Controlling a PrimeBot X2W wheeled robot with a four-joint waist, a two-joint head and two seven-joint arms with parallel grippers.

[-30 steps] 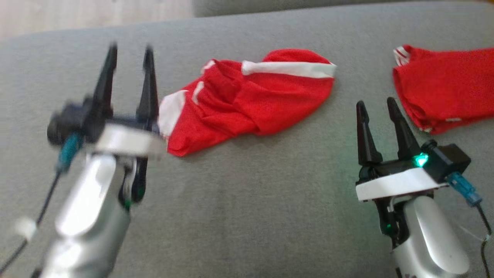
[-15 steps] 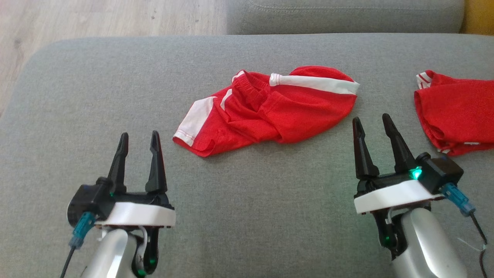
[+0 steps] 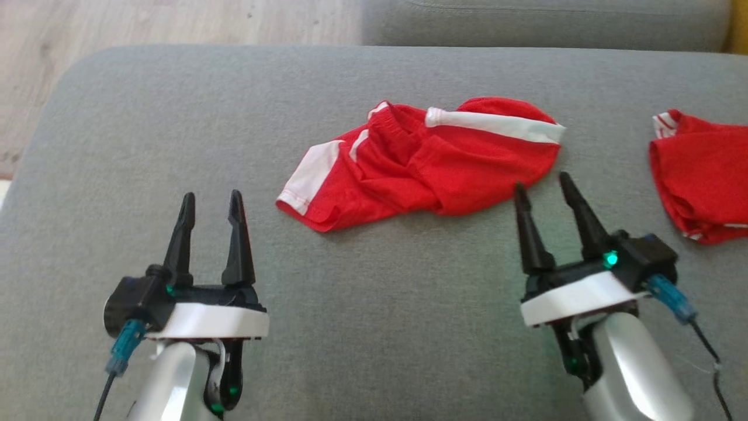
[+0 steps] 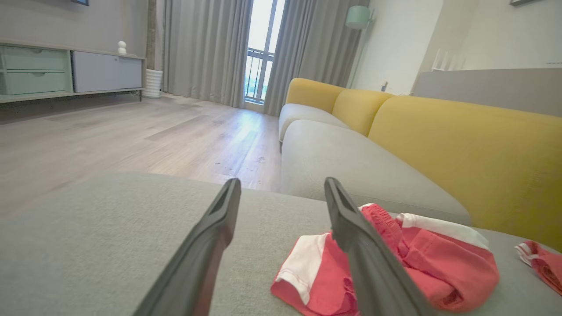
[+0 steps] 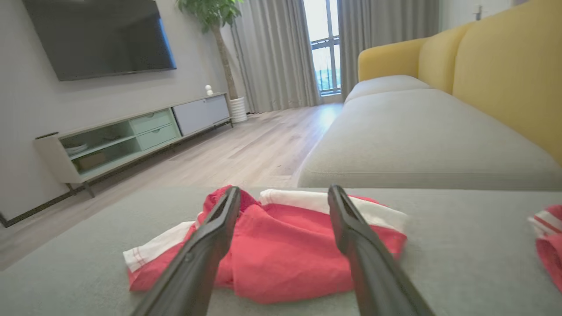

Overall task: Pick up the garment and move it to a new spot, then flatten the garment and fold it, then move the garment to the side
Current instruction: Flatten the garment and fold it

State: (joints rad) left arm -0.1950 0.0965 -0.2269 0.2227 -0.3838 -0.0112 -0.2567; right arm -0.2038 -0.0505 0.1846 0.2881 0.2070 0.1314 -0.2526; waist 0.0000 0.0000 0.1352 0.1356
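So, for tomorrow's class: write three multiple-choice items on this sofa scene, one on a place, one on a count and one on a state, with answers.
1. The crumpled red-and-white garment lies: A on the floor; B on a yellow backrest; C on the grey cushion.
2. Red garments on that cushion: A one; B two; C three.
3. The right gripper has its jaws: A open, holding nothing; B shut on cloth; C shut on nothing.
Answers: 1 C, grey fabric surrounds it. 2 B, a second garment lies at the head view's right edge. 3 A, a clear gap shows between them.
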